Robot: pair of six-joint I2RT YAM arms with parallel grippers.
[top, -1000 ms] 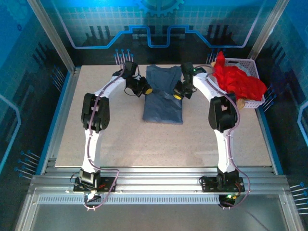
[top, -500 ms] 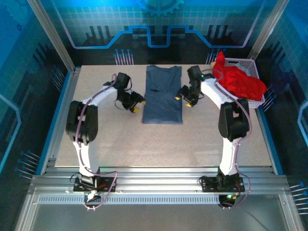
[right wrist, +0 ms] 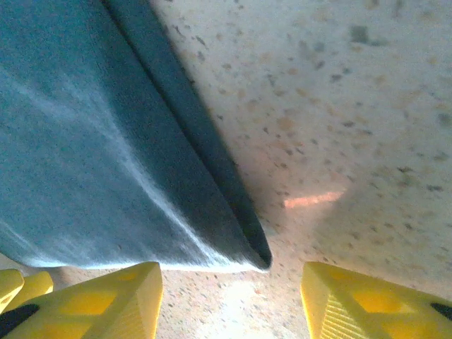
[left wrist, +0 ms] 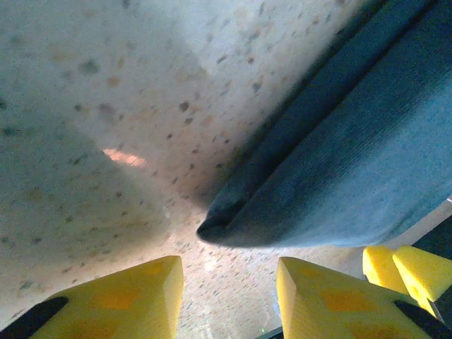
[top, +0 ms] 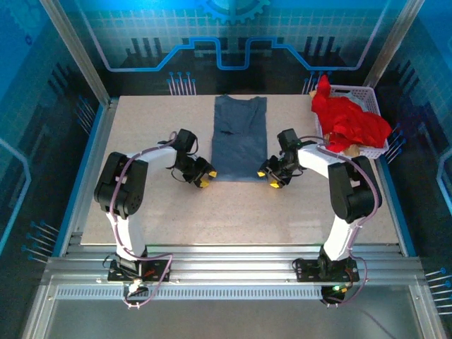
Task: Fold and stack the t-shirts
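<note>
1. While both arms reached low over the table (top: 233,219), we saw the left claw (top: 205,181) and the right claw (top: 272,181) set at the two near corners of the slate-blue t-shirt (top: 240,138).
2. We found the left claw released. In its wrist view the yellow fingers (left wrist: 120,293) stood parted, with bare speckled table between them and no cloth gripped.
3. The shirt's near left corner, a rounded folded edge, lay just ahead of that gap and not inside it. We could not tell whether the fingertips brushed the cloth.
4. We found the right claw released as well. Its yellow fingers (right wrist: 367,300) were spread wider, again with only table between them.
5. The shirt's near right corner pointed into that opening and stopped just short of the fingertips.
6. From above, we saw the slate-blue t-shirt folded into a long narrow strip. It ran from the far edge of the table toward the arms, in the middle.
7. The red t-shirt (top: 349,121) lay heaped in the white lattice basket (top: 369,95) at the far right corner, spilling over its rim and well apart from both claws.
</note>
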